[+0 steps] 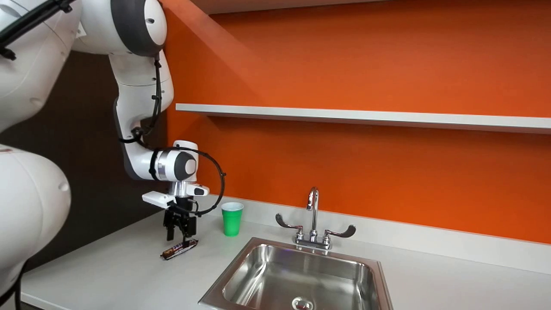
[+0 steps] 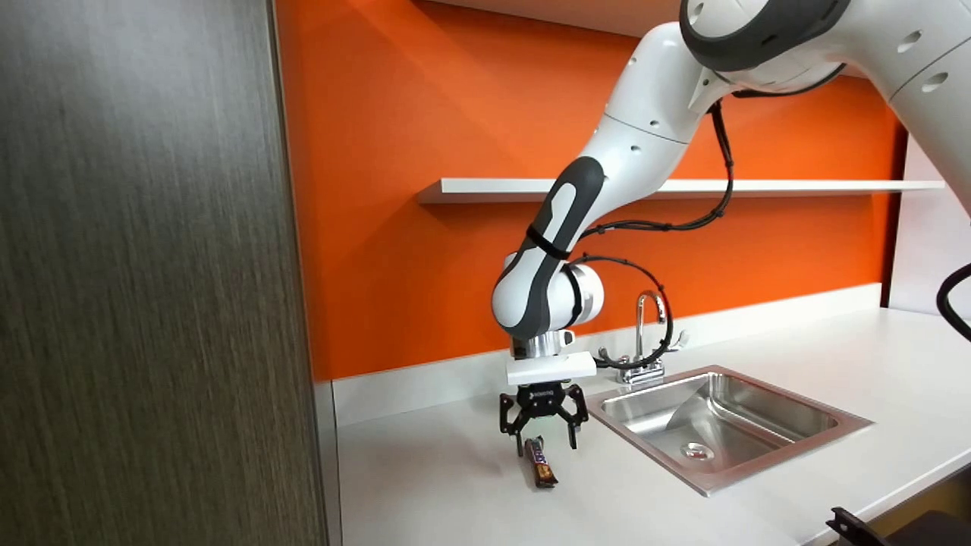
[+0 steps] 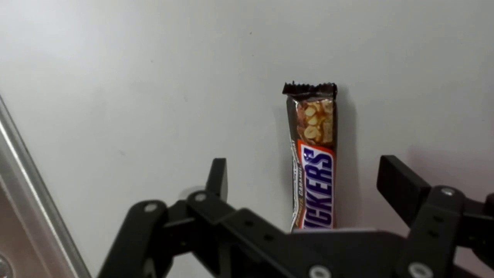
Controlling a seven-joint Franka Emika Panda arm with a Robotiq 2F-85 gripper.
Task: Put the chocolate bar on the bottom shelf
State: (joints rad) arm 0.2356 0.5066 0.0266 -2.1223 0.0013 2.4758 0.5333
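The chocolate bar is a dark Snickers bar lying flat on the grey countertop. It also shows in an exterior view and in the wrist view, where its near end is hidden behind the gripper body. My gripper points down just over the bar. In the wrist view my gripper is open, with one finger on each side of the bar and a gap on both sides. My gripper holds nothing. The bottom shelf is a long light-grey ledge on the orange wall, above the gripper; it also shows in an exterior view.
A green cup stands on the countertop close behind the gripper. A steel sink with a tall faucet is set into the counter beside the bar. Its rim shows in the wrist view. A dark panel borders the counter.
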